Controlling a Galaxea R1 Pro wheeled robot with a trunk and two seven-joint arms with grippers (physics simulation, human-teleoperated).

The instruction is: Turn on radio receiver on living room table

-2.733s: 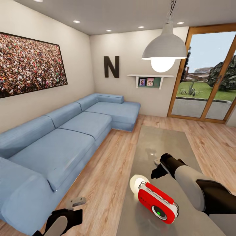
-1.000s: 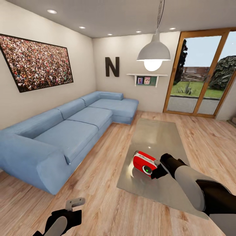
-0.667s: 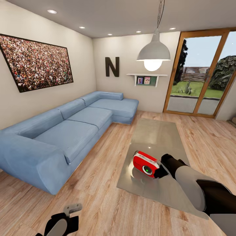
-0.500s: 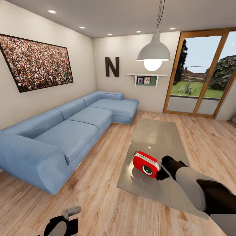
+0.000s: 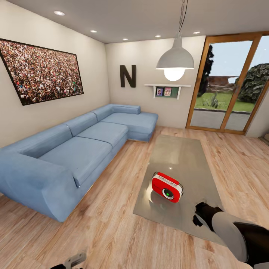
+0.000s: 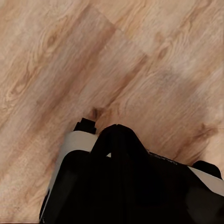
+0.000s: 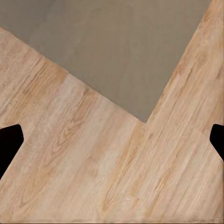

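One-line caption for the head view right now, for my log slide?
Red radio receiver stands on the low table beside the blue sofa; the right gripper hovers near the table's close edge, apart from the radio.

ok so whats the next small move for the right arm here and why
Probably ease the right gripper further back from the radio receiver. The radio stands on the table with its dial facing the robot, and the gripper hangs apart from it near the table's near edge, fingertips spread wide.

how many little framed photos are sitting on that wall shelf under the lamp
2. Both stand side by side on the white wall shelf: a bluish photo nearer the letter N, a pinkish photo nearer the glass doors. None appear hidden.
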